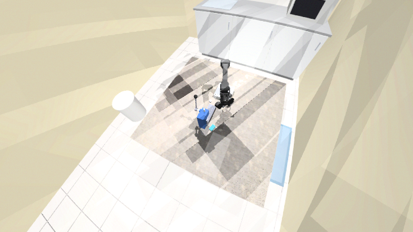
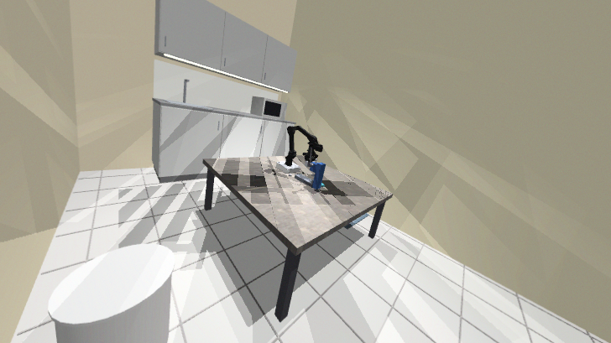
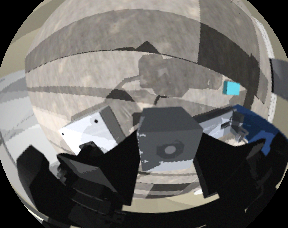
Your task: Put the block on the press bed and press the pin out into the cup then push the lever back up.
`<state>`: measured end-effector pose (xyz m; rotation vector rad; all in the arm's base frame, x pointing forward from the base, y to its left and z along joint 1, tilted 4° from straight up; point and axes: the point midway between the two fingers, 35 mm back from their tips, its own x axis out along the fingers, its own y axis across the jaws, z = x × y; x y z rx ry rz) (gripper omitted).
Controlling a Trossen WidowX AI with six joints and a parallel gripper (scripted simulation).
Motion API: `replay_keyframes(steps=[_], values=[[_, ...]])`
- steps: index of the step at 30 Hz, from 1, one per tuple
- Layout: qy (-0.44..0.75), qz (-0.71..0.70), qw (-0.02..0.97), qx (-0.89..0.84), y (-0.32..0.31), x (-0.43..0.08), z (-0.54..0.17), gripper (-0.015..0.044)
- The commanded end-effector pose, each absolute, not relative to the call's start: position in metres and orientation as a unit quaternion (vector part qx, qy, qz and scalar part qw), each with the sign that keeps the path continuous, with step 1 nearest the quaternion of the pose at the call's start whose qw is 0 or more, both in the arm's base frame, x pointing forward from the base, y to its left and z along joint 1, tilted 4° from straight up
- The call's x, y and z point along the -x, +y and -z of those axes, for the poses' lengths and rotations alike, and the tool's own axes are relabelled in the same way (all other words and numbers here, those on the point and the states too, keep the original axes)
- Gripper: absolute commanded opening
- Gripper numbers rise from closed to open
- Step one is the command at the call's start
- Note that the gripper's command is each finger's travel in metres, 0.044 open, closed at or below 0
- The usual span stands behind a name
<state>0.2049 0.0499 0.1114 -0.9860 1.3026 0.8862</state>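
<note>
My gripper [image 1: 224, 105] [image 2: 310, 158] [image 3: 163, 129] is shut on a dark grey block [image 3: 167, 121]. The block has a round pin showing in its near face and is held above the table, beside the press. The press's blue body [image 1: 202, 118] [image 2: 318, 175] [image 3: 266, 131] stands at the end of its pale grey bed [image 1: 211, 110] [image 2: 304, 179], to the right of the block in the wrist view. The lever [image 1: 196, 103] stands upright with a black knob. The punch is too small to make out, and I cannot identify the cup.
A small cyan thing [image 1: 212, 127] [image 3: 231, 88] lies on the table [image 1: 258, 131] [image 2: 279, 217] beside the press. The white robot base [image 2: 288, 166] [image 3: 87, 131] is behind the gripper. Strong shadows cross the table.
</note>
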Motion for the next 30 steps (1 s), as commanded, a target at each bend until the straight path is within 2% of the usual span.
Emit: replay_keyframes(steps=[1,30], values=[[0.558,-0.384,0.6,0.426,0.038,-0.208,-0.117,0.0],[0.558,-0.379,0.598,0.432,-0.062,-0.197,-0.146,0.0]])
